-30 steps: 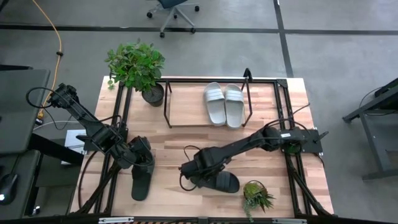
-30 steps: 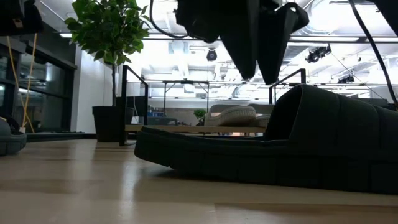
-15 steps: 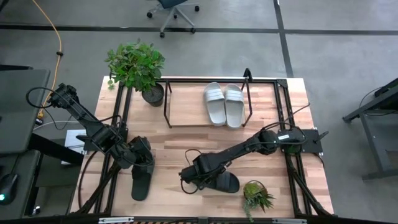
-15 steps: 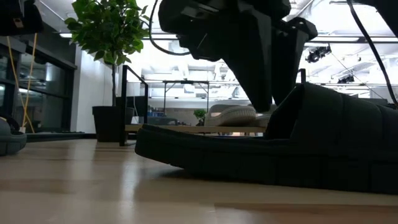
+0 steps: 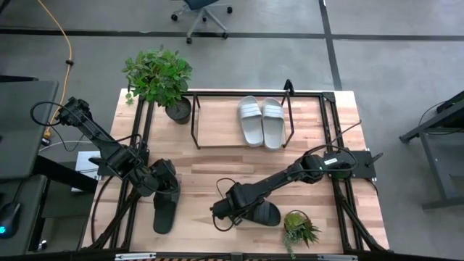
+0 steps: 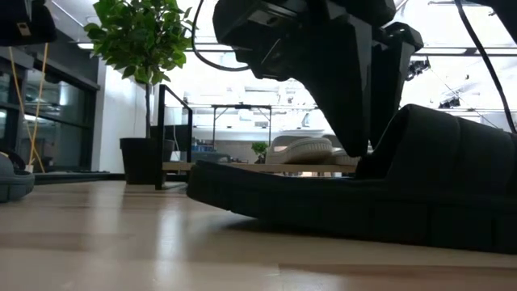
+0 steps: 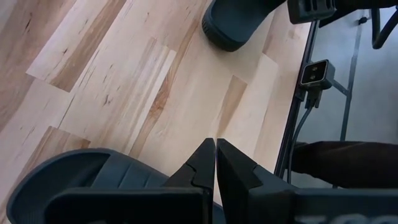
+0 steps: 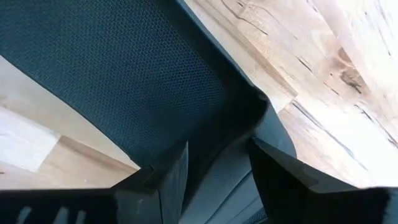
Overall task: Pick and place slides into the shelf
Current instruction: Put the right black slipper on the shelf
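Note:
Two light grey slides (image 5: 261,122) lie side by side on the board of the black-tube shelf (image 5: 217,129) at the far side; they also show in the low view (image 6: 307,149). One black slide (image 5: 164,210) lies sole-down near the left edge. My left gripper (image 5: 167,187) is shut at its far end, fingertips (image 7: 215,145) just past it over bare wood; they are well above it, not touching it. The other black slide (image 5: 259,212) lies near the near edge. My right gripper (image 5: 230,209) is open and low on it. My right gripper comes down at a slant from above onto the black slide at the strap's edge (image 8: 245,109). One finger (image 8: 171,177) stands over the textured footbed (image 8: 124,74) and the other (image 8: 280,174) outside the strap (image 6: 452,153), jaws apart. The slide rests sole-down on the table.
A large potted plant (image 5: 159,76) stands at the shelf's left end. A small potted plant (image 5: 299,228) sits close to the right of the near black slide. Black frame rails (image 5: 337,138) run along both table sides. Bare wood lies between the two black slides.
My right gripper has moved down and toward the table's near edge, from just above the black slide to its strap. The slide has slid slightly toward the table's right, staying flat on the wood.

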